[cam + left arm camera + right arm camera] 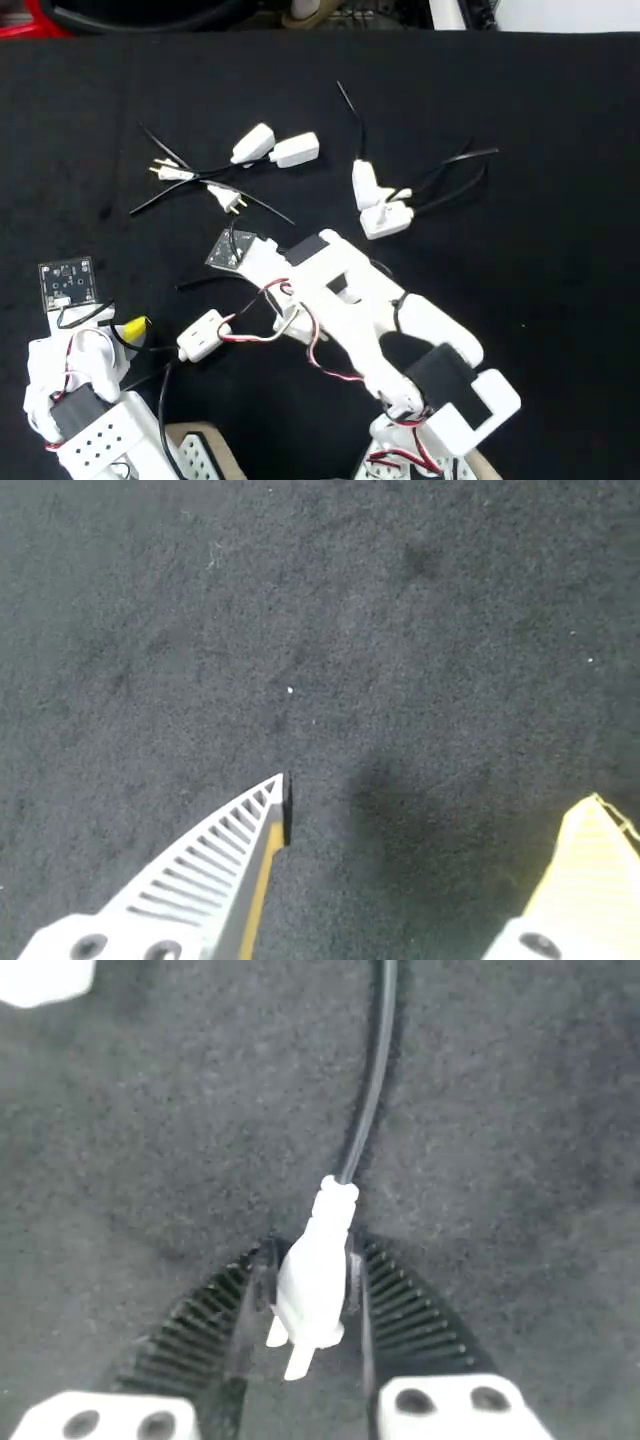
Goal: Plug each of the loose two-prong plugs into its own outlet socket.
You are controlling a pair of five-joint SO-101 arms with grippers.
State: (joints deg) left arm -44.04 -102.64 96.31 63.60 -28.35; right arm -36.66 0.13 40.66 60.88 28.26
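Landmark: lone socket (205,335) on the black cloth (520,120). Right claw (312,1248) is clamped on a plug (315,1282), pads on the sides of its body. The cord (372,1080) trails away from the claw and the prongs (297,1362) point back at the wrist. The side grip likely stops the plug twisting, but with the prongs facing the arm I judge it needs turning or a handover before it can go in. In the high view that arm's wrist sits just beyond the socket. Left claw (437,788) has its fingers apart with nothing between them, over bare cloth just beside the socket on the left arm's side. It is probably placed there to pin the socket while the other arm pushes. Well beyond the socket lie two white ends (296,150), touching, likely sockets. Near them are a far plug (171,172) and a nearer plug (230,200), cords crossed. Beyond the socket toward the right arm's side, well apart, is a joined pair (383,220); it looks like a plug already seated, can't confirm. Judgement: one done at most, three to go.
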